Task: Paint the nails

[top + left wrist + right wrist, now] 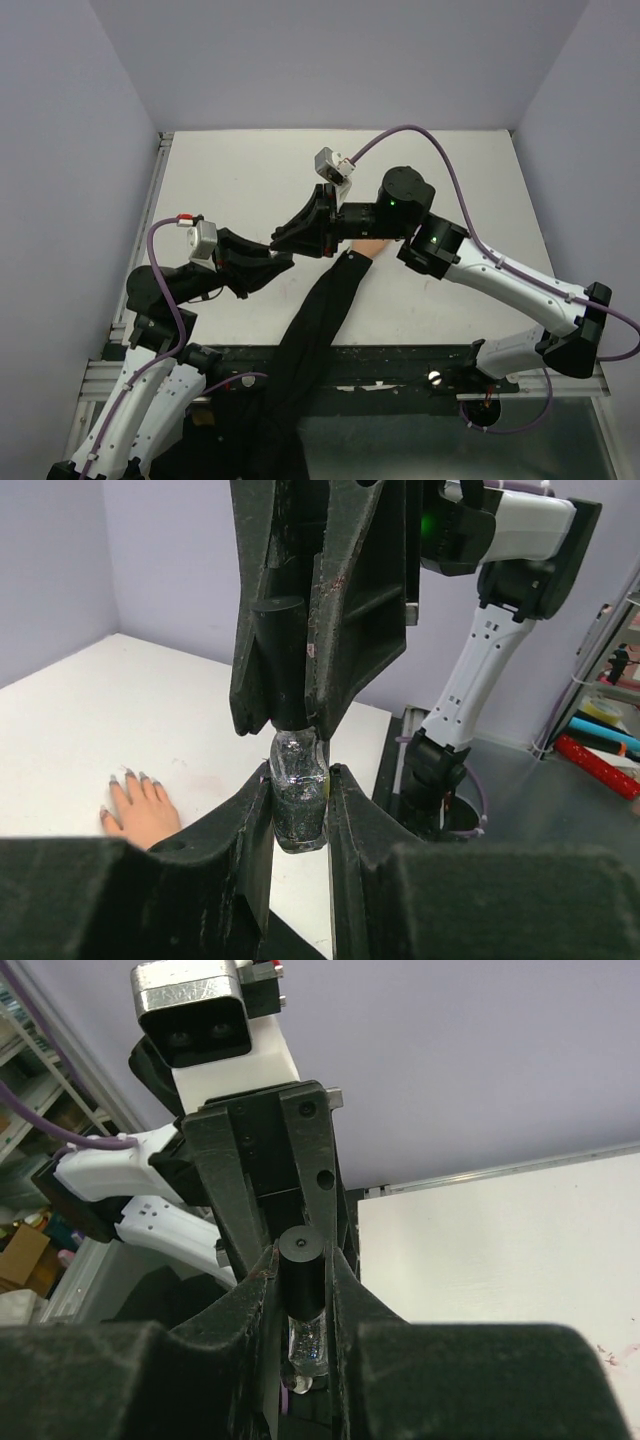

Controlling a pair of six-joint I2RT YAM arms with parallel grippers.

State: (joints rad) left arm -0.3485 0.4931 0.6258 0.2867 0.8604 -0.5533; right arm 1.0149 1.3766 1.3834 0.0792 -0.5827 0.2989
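The left hand (300, 782) clamped the small bottle (298, 818) while the right hand (303, 1272) pinched its black cap (303, 1250), apparently not yet off. The nails (135, 778) of the fake hand (148, 820) lay mid-tabletop (80, 710) below. All the painting seemed left to do.

**Surface** (240, 180): carries the item below.

**Fake hand** (145, 815): lies flat on the surface, roughly midway between the left and right edges and nearer the near edge than the far one. The nails (130, 778) are at its fingertips.

**Sleeve** (320, 320): runs from the fake hand's wrist across the surface and over the near edge, between the two arm bases.

**Bottle** (298, 805): off the surface and above it, left of the fake hand and apart from it. It sits between the fingers of the left hand (300, 780), which extends from the near left corner.

**Cap** (302, 1250): on the bottle's end, between the fingers of the right hand (303, 1270), which extends from the right edge and passes over the fake hand.
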